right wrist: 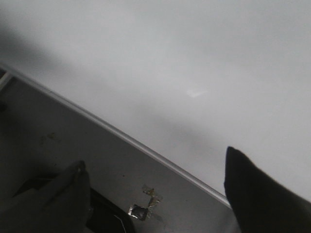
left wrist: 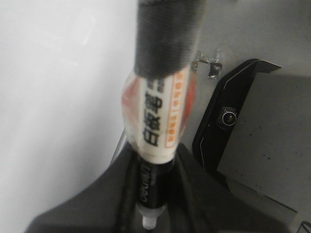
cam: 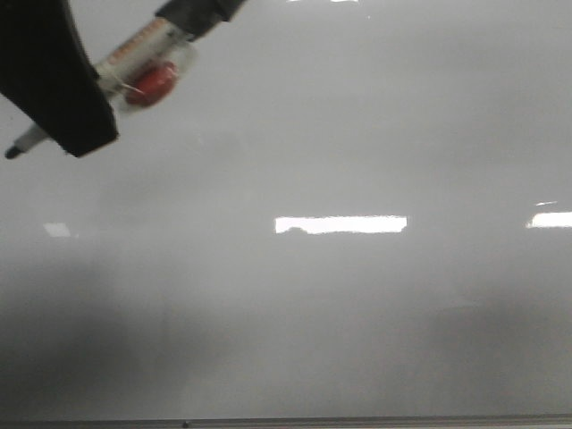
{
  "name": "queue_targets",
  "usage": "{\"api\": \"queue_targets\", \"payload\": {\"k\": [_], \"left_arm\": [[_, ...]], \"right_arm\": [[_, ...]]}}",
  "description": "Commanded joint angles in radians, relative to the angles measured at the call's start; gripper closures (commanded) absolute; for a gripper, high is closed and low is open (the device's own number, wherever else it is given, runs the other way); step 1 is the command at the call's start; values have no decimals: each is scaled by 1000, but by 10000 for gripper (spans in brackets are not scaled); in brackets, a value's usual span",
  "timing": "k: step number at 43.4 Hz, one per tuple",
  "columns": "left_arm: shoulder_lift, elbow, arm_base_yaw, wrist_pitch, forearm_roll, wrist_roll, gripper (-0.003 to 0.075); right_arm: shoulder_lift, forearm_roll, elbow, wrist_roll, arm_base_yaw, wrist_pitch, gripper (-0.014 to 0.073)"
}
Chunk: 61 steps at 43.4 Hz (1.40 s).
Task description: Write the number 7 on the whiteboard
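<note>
Near edge first: whiteboard point(cam: 357, 134) fills the front view, thin grey frame point(cam: 357, 420) along the bottom, glare patches point(cam: 340, 224) mid-board, surface blank, no number 7 stroke visible anywhere on it. Right gripper point(right wrist: 155, 194) hangs over the frame edge with fingers spread wide, holding nothing, a scrap of foil tape point(right wrist: 146, 204) on the grey table point(right wrist: 58, 141) beneath it. Far upper left, left gripper point(cam: 67, 98) is clamped on a marker point(cam: 134, 67) with white label and red band, black tip point(cam: 12, 153) pointing down-left; tip contact with the board unclear
</note>
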Motion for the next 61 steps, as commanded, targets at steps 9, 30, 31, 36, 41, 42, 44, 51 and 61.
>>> {"api": "queue_targets", "payload": {"k": [9, 30, 31, 36, 41, 42, 44, 51, 61], "left_arm": [[24, -39, -175, -91, -18, 85, 734], [24, -39, -221, -114, -18, 85, 733], [24, -39, -221, -114, -18, 85, 734], [24, -39, -221, -114, -18, 85, 733], [24, -39, -221, -114, -18, 85, 733], [24, -39, -221, -114, -18, 85, 733], [24, -39, -221, -114, -18, 85, 733], [24, -39, -221, -126, -18, 85, 733], [24, -39, -221, -140, -26, 85, 724]], "right_arm": [[62, 340, -33, -489, 136, 68, 3], [205, 345, -98, -561, 397, -19, 106], [210, 346, -104, -561, 398, -18, 106], [234, 372, -127, -561, 399, -22, 106], [245, 398, -138, -561, 399, -18, 106], [246, 398, -138, -561, 399, -18, 106], [246, 398, -138, -561, 399, -19, 113], [246, 398, -138, -561, 399, -8, 254], [246, 398, -138, -561, 399, -2, 484]]}}
